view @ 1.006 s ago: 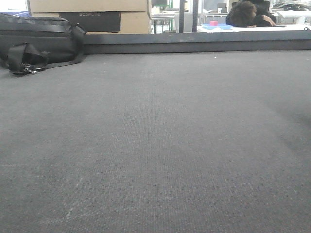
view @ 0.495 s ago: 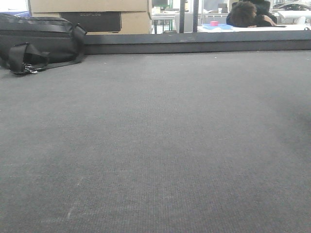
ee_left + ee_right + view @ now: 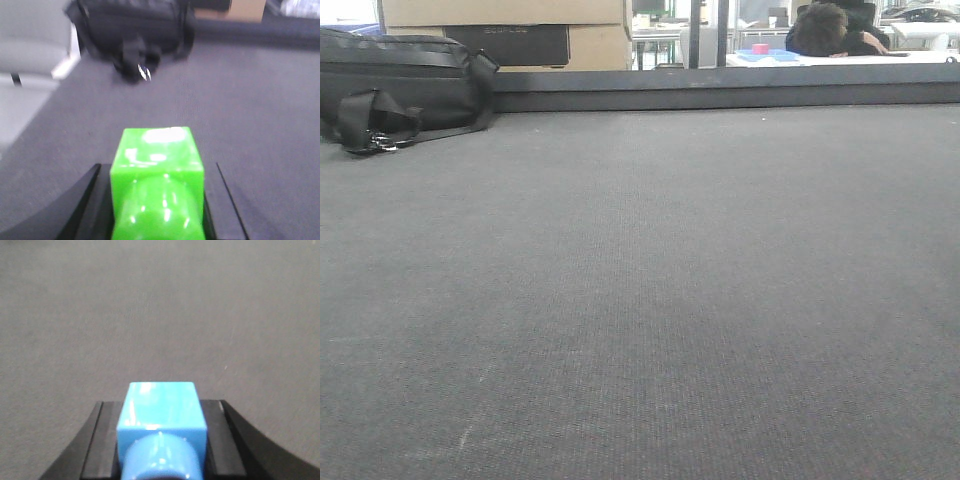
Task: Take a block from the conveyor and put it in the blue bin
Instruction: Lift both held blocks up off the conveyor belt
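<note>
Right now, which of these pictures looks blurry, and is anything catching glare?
Left wrist view: the black bag is smeared with blur, and the green block has a white glare patch on top. Right wrist view: the blue block shows a fainter sheen. Front view: the conveyor looks sharp and evenly lit, its weave visible.

Front view: soft, even light, rather dim over conveyor (image 3: 640,300); no hard shadows on it. Weave sharp in middle, softer near lower edge. Background (image 3: 348,10) at top left washed out to white. Black bag (image 3: 395,85) clear here.

Left wrist view: whole frame blurred, bag smeared, small bright glint on its buckle (image 3: 144,72). Green block (image 3: 156,160) very close, out of focus, white glare on top face.

Right wrist view: belt texture soft. Blue block (image 3: 162,412) unfocused, pale highlights on top and on rounded front.
</note>
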Controlling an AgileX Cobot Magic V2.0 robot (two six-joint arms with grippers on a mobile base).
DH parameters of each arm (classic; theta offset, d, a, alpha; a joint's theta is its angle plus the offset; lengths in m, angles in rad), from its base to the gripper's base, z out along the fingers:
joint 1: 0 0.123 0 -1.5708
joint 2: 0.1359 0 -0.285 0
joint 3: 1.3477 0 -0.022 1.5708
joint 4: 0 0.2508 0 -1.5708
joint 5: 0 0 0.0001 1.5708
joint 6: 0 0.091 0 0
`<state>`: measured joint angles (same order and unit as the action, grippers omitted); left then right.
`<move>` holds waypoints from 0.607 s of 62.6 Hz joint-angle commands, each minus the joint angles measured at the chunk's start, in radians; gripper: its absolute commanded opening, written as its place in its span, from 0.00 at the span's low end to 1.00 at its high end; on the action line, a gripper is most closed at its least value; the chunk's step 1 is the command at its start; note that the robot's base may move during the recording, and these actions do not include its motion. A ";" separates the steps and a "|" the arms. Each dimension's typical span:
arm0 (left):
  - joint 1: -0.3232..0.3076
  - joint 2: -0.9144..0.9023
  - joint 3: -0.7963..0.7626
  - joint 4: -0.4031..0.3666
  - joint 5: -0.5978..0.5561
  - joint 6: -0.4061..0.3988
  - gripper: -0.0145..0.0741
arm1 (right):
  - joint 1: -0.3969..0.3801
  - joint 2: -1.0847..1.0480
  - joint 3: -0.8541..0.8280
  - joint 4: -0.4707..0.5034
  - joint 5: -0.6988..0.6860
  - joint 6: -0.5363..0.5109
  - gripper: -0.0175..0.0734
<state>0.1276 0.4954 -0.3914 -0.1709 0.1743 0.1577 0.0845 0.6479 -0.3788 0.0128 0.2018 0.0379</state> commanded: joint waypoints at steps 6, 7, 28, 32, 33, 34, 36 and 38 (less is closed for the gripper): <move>-0.005 -0.195 0.065 0.001 -0.043 -0.008 0.04 | -0.001 -0.113 0.033 -0.048 -0.158 0.000 0.01; -0.005 -0.210 0.066 0.001 -0.039 -0.008 0.04 | -0.001 -0.121 0.030 -0.048 -0.158 0.000 0.01; -0.005 -0.392 0.066 -0.003 0.038 -0.008 0.04 | -0.001 -0.263 -0.096 -0.045 -0.034 0.000 0.01; -0.008 -0.392 0.066 -0.008 0.041 -0.008 0.04 | -0.001 -0.277 -0.100 -0.045 -0.031 0.000 0.01; -0.008 -0.392 0.066 -0.010 0.041 -0.008 0.04 | -0.001 -0.278 -0.100 -0.045 -0.031 0.000 0.01; -0.012 -0.392 0.066 -0.011 0.041 -0.008 0.04 | -0.001 -0.278 -0.100 -0.045 -0.031 0.000 0.01; -0.020 -0.392 0.063 -0.011 0.041 -0.008 0.04 | -0.001 -0.285 -0.100 -0.045 -0.027 0.000 0.01; -0.029 -0.392 0.064 -0.011 0.041 -0.008 0.04 | -0.001 -0.286 -0.100 -0.045 -0.027 0.000 0.01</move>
<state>0.1229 0.1084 -0.3256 -0.1728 0.2176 0.1558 0.0845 0.3719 -0.4714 -0.0251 0.1684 0.0379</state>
